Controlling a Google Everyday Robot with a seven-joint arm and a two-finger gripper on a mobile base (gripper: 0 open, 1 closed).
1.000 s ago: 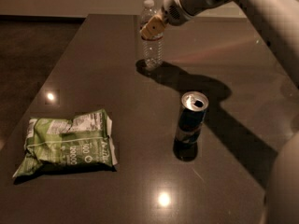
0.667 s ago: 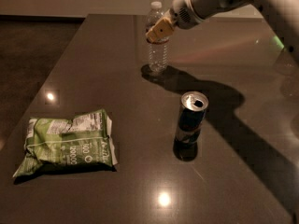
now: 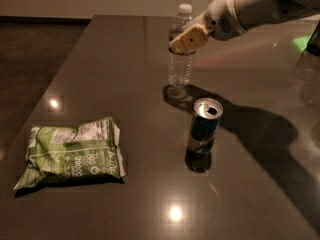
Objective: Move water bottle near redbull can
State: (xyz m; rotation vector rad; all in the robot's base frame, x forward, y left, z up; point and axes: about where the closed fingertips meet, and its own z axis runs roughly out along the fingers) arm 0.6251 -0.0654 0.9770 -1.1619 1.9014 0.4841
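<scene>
One big dark table [image 3: 115,64] fills most of my view, and all the things are on it. My robot's white arm [image 3: 255,6] is the next biggest thing. It reaches in from the top right and throws a long shadow over the right side of the table. A green and white snack bag [image 3: 72,154] lies flat near the left front. It is well apart from the rest, so I think it is not in my way.

The water bottle [image 3: 180,71] is at the back, near the middle, and it is straight up. Its white cap pokes out above the arm. The redbull can [image 3: 204,126] stands in front of it, a bit to the right. The two are near but not touching, with bare table between them. I think the bottle can go closer.

The gripper [image 3: 184,41] is the smallest thing I watch. It pinches the bottle around its label band, high up. One tan finger [image 3: 190,38] crosses the front, and the other is hidden behind. I think this hold keeps the bottle from tipping. I cannot tell if the bottle's bottom touches the table.
</scene>
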